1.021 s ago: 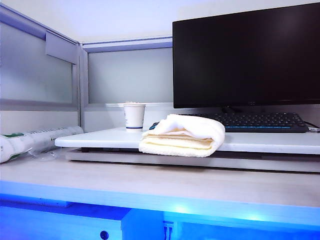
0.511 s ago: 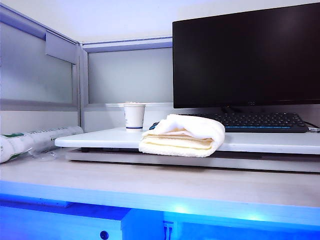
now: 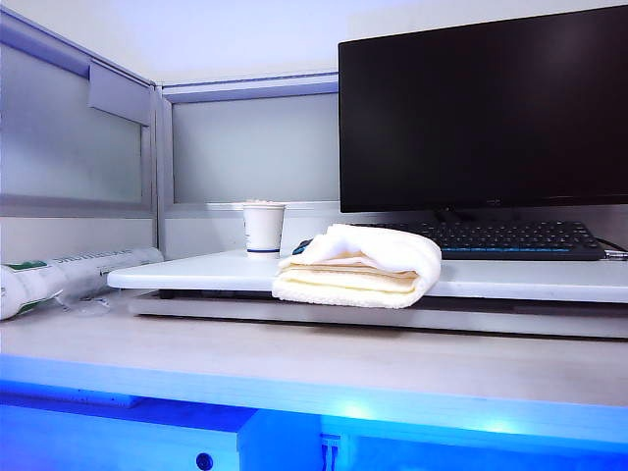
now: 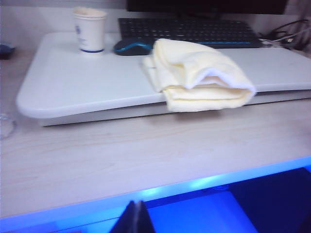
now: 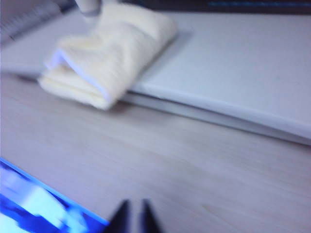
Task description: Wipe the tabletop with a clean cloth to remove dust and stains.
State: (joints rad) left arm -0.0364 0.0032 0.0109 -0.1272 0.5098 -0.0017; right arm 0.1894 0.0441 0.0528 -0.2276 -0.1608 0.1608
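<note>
We find a pale wood-grain table (image 3: 324,363) with a blue-lit front edge, set in a cubicle of grey partition panels (image 3: 250,147). On it sits the tabletop (image 3: 196,271), a smooth white raised board with rounded edges. At the back of the board stand a black keyboard (image 3: 510,238), a dark monitor (image 3: 481,108), a white paper cup (image 3: 263,230) with a blue band, and a dark mouse with blue trim (image 4: 132,47) just beside the cloth.

The cloth (image 3: 358,265) is a fluffy cream-white towel, loosely folded in layers. It lies on the near edge of the tabletop, one end overhanging toward the table.

The left hand (image 4: 134,218) shows only dark fingertips pressed together, empty, low over the table's front edge. The right hand (image 5: 132,217) also shows only its tips, near the table's front edge, with a narrow gap between them and nothing held. The right wrist view is blurred. Neither hand appears in the exterior view. A rolled white package (image 3: 69,275) lies on the table at the left, partly cut off.
</note>
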